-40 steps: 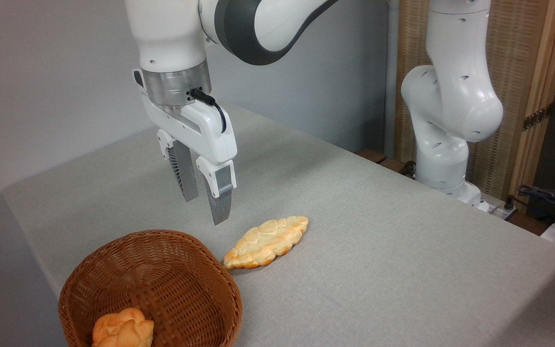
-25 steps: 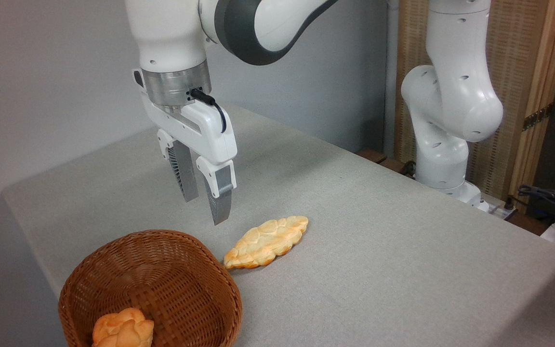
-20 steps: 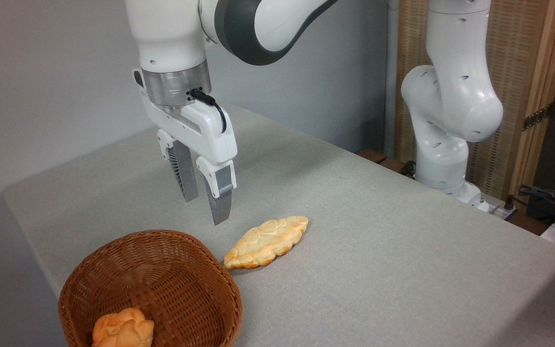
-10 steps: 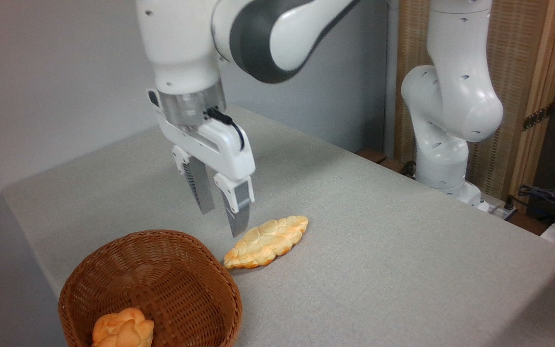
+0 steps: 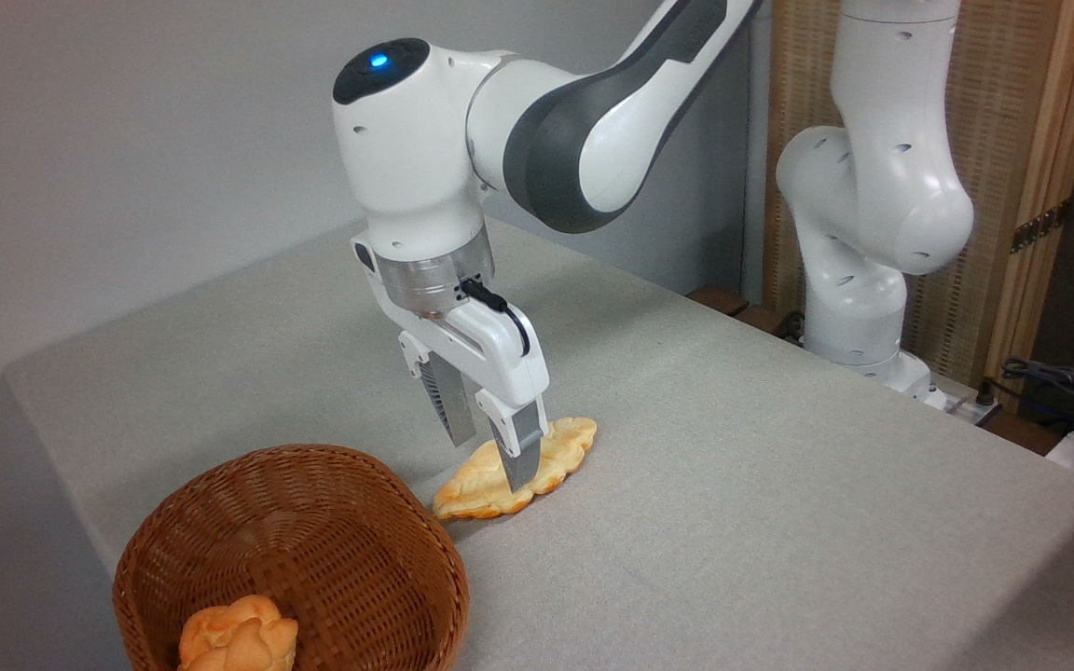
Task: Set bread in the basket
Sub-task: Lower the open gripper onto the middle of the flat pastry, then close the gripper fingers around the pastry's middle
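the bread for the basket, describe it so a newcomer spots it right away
On the grey table, look just right of the wicker basket, under the gripper. The bread lies flat there: long, leaf-shaped, braided, unlike the small round knotted bun inside the basket.

White rounded arm links are joined by dark grey bands; a blue light, silver wrist ring and black cable are seen above the white gripper (image 5: pixel 490 461).

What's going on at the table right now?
The gripper is open and low over the bread, one finger on each side of the flat loaf's middle; it has not closed. The bread lies on the table, just right of the basket, and nothing is lifted. A small round bun sits inside the basket.
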